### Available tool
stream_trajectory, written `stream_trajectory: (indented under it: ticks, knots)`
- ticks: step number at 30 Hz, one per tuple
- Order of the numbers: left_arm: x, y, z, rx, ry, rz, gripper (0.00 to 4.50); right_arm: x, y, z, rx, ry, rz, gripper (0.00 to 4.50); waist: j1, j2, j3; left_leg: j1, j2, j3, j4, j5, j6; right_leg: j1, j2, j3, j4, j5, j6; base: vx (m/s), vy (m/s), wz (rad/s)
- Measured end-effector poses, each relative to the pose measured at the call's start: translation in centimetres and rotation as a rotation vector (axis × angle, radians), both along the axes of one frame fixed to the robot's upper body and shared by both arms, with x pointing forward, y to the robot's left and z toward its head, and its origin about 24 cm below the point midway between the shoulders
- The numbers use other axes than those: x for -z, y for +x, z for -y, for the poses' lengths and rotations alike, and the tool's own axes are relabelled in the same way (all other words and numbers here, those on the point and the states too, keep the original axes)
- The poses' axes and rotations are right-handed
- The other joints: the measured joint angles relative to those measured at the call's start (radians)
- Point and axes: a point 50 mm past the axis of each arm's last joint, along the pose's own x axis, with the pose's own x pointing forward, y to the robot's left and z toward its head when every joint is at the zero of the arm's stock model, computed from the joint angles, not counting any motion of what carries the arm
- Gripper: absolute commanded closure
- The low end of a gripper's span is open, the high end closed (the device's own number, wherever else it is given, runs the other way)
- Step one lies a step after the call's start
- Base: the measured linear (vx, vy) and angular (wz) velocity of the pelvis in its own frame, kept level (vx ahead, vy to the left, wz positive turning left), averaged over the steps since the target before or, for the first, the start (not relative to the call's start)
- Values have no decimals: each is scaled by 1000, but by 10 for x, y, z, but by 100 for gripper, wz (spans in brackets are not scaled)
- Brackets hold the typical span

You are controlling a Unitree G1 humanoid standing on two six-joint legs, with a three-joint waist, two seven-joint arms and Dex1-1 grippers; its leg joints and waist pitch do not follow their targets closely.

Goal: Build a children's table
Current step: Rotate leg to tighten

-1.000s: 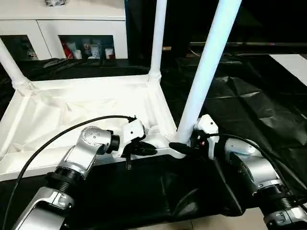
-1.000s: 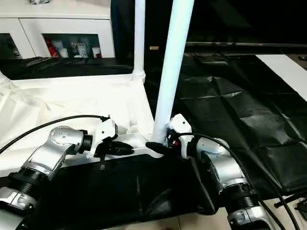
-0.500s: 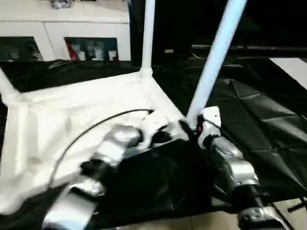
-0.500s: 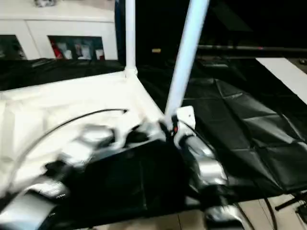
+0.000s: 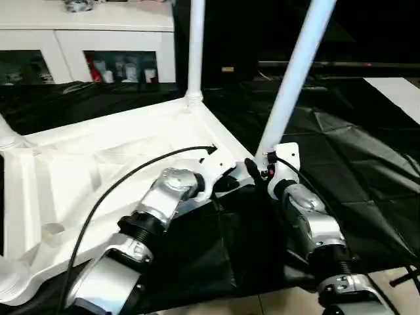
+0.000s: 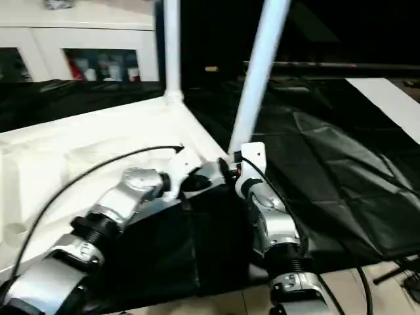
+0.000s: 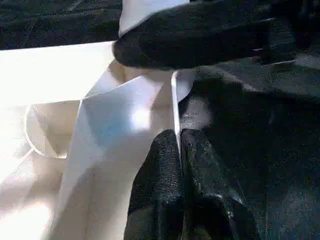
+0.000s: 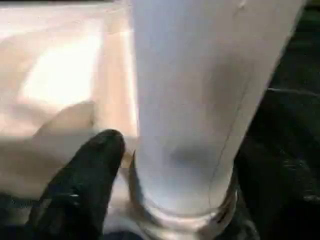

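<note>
**Upturned table being swung round on the black drape since a second ago**

The children's table [image 5: 98, 164] is being shown lying ribs-up on the black-draped work table [image 5: 367, 177], its near corner now turned further away than before, with the near leg [image 5: 295, 72] leaning more steeply. The left gripper [image 7: 177, 165] is being kept pressed together on the table's thin rim. The right gripper [image 8: 175, 175] is being spread around the base of the leg, one finger [image 8: 82, 175] lying beside the socket. A white cabinet [image 5: 85, 39] is standing clear to the left of the far leg [image 5: 195, 46].
</note>
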Motion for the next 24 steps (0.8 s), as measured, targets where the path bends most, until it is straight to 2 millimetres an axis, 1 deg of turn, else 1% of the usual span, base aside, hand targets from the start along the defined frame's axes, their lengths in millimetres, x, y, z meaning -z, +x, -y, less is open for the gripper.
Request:
stream_trajectory:
  ticks: [1, 3, 5, 9, 11, 13, 16, 20, 24]
  knots:
    - [0, -1, -3, 14, 0, 2, 450, -1, -2, 1, -47, -4, -1, 77, -1, -1, 0, 0, 0, 0, -1, 0, 0, 0, 0, 0, 0, 0, 0, 0, 0, 0]
    - [-2, -4, -16, 60, -1, 4, 450, -3, -11, 9, -175, -32, 4, 77, 5, -1, 0, 0, 1, 0, -5, 0, 0, -1, 0, -1, 0, 3, -1, 0, 0, 0]
    - [-3, -7, -27, 110, -7, -3, 450, -5, -17, 14, -281, -45, 3, 77, 6, -2, 1, 1, 1, 0, -6, 0, 0, -2, 1, -2, 1, 4, -1, 0, 0, 0]
    - [-6, -16, -42, 193, -21, -27, 450, -12, -22, 16, -407, -39, 8, 77, 8, -1, 1, 0, 2, 0, -6, 0, 0, -4, 1, -1, 5, 4, -4, 0, 0, 0]
    - [-7, -23, -49, 258, -26, -48, 450, -14, -25, 17, -481, -48, -3, 77, 13, -1, 1, 0, 2, 1, -6, 0, 0, -5, 1, -1, 8, -1, -4, 0, 0, 0]
    - [-8, -26, -52, 295, -26, -61, 450, -15, -27, 16, -535, -44, -12, 77, 18, -2, 1, 0, 2, 1, -6, 0, 0, -5, 1, -1, 9, -3, -5, 0, 0, 0]
    - [-9, -27, -56, 305, -25, -70, 450, -14, -29, 14, -572, -57, -22, 77, 24, -4, 2, 0, 2, 2, -6, 0, 0, -5, 1, -1, 9, -3, -5, 0, 0, 0]
    - [-9, -26, -57, 303, -22, -67, 450, -13, -30, 14, -593, -80, -29, 77, 22, -10, 6, 1, 2, 2, -6, 0, -1, -5, 1, 0, 11, -3, -5, 0, 0, 0]
    - [-10, -26, -57, 303, -20, -64, 450, -12, -32, 13, -618, -84, -40, 77, 22, -11, 6, 1, 2, 2, -6, 0, -1, -5, 1, 0, 11, -3, -5, 0, 0, 0]
